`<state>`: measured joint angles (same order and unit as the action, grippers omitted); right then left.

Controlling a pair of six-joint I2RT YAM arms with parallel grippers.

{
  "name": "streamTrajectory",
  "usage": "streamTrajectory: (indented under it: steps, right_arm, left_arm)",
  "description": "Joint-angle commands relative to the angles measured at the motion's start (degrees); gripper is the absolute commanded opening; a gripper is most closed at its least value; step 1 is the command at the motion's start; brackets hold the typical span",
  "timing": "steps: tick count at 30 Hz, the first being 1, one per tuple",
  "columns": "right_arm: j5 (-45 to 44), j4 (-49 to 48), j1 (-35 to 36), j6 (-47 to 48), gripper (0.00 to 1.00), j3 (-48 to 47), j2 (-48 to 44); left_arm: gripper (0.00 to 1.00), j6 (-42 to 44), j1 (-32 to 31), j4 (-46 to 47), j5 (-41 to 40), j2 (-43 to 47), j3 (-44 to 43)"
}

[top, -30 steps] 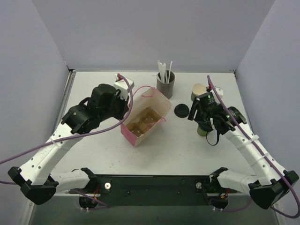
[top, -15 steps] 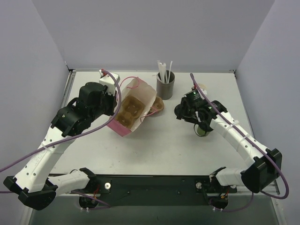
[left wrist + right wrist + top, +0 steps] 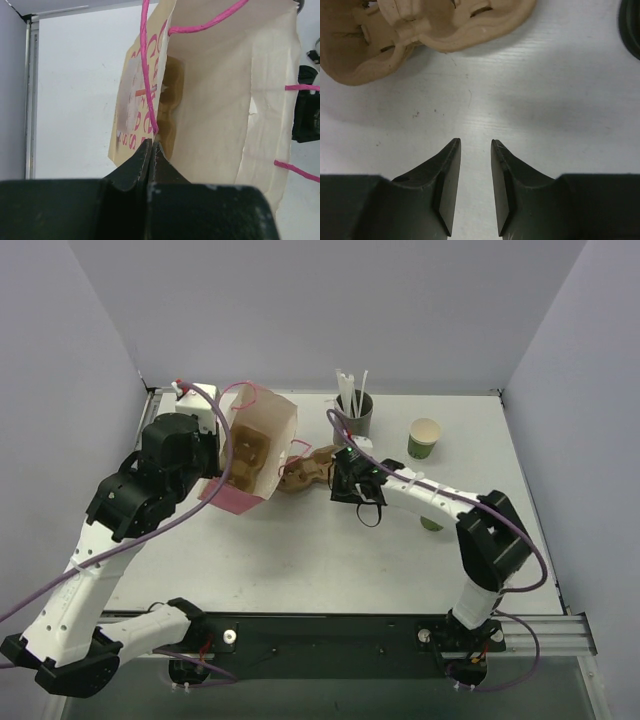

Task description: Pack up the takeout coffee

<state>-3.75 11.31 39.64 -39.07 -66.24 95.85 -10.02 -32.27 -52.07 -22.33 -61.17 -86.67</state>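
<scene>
Now, your left hand (image 3: 151, 144) pinches rim of creased paper bag (image 3: 215, 100); right hand (image 3: 476, 146) slightly parted, empty, near lumpy moulded-pulp tray (image 3: 420, 30).

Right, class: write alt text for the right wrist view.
The right end effector hangs empty, fingers slightly apart, over a white table. A tan pulp cup carrier lies ahead, upper left; a dark edge shows upper right.

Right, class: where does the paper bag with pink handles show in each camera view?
Top external: paper bag left of centre, tilted.
Left wrist: fills middle and right, rim pinched in the left claw.
Right wrist: not in it.
Shared landmark: the white table.
</scene>
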Motion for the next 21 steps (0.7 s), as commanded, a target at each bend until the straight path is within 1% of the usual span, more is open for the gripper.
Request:
streamTrajectory:
  steps: [1,6,14,19,21]
  right_arm:
    - [-0.7,-8.0,1.5,-0.3,0.25,-5.8,7.6]
    - [-0.5,-6.0,1.6,0.7,0.24,-14.1,16.9]
    - [1.8,-5.4,0.8,2.9,0.24,-25.4,27.0]
    - [3.3,-4.5,-0.9,4.8,0.25,-36.9,35.4]
    - [5.4,-3.7,-1.5,5.8,0.26,-41.1,39.1]
  left_arm:
    - [0.00,-0.2,1.2,1.9,-1.9,0.8,-2.7]
    - [0.00,0.4,2.6,1.5,-1.3,1.0,-3.4]
    - [0.00,0.7,4.4,1.1,-0.7,2.1,-3.3]
    - [0.00,0.0,4.8,1.2,0.1,3.6,-2.2]
    - [0.00,-0.2,4.9,1.1,0.4,4.1,-1.6]
